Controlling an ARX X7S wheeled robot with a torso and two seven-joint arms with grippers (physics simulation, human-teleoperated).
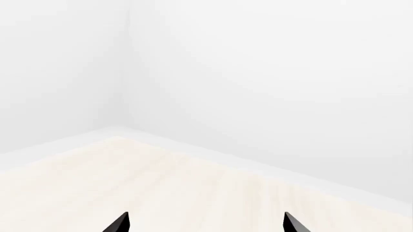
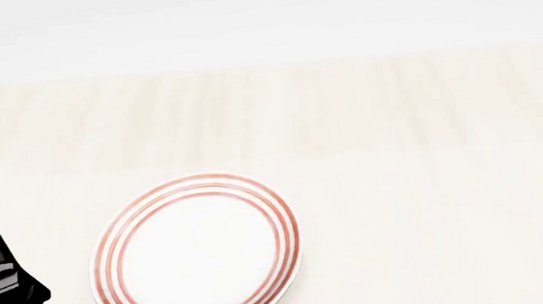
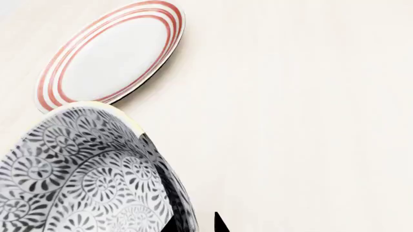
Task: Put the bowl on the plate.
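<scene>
Left gripper point(image 1: 205, 223) fingers spread apart, empty, over pale wooden table point(image 2: 429, 145). Right gripper point(image 3: 193, 224) fingers clamp the bowl point(image 3: 77, 179) by its rim, one inside, one outside. In the head view, the plate point(image 2: 197, 253) lies at 7 o'clock; bowl unseen there.

Glazed ceramic plate point(image 2: 197, 258) and patterned bowl point(image 3: 77, 179); pale, matt wood-grain table point(image 2: 432, 182).
</scene>
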